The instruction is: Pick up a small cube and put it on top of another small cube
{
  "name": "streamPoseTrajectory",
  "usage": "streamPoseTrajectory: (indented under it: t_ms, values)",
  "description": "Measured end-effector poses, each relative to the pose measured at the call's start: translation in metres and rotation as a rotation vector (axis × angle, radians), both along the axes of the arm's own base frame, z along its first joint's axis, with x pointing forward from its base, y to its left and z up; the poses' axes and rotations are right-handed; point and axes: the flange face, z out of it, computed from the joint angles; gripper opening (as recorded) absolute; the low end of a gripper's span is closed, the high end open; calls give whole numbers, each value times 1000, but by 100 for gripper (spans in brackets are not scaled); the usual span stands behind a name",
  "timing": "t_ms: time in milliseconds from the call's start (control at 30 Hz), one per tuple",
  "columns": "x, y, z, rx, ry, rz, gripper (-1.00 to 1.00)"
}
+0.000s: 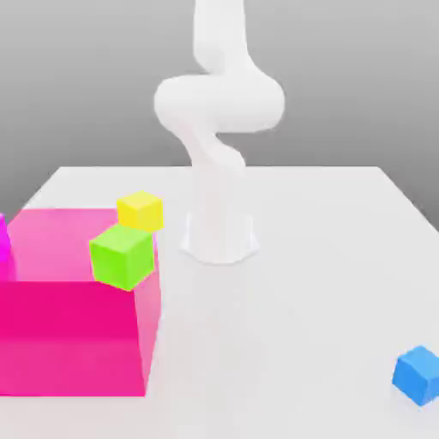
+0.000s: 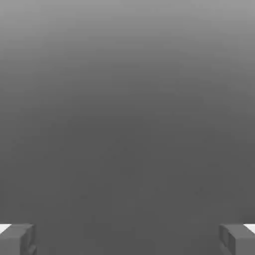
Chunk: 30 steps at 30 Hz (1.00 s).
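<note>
Between the wide-open grey fingers [image 2: 17,239] of our gripper [image 2: 127,240] we see nothing held. We find the small bright-blue cube [image 1: 418,374] on the white table [image 1: 300,326], well apart from the big pink box [image 1: 73,330].

Simulated test scene: bare white table [image 1: 326,257], flat grey backdrop.

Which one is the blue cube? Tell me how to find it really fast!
Start at the big pink box on the exterior view's left of the white table, then look all the way across to the table's right near corner. The blue cube sits there alone on the tabletop. The yellow cube and green cube stay by the pink box.
</note>
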Motion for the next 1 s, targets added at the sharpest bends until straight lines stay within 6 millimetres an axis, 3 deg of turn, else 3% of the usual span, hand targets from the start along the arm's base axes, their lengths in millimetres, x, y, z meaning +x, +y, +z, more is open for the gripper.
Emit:
streamPoseTrajectory:
  t_ms: [233,467,667,800,933,1000]
  values:
    - [71,70,-110,-90,187,77,0]
    - [101,140,-232,-153,361,185,0]
    - [88,207,-338,-186,505,315,0]
    - [68,238,-406,-185,602,383,0]
    - [35,271,-468,-174,698,463,0]
    - [30,278,-495,-169,713,477,0]
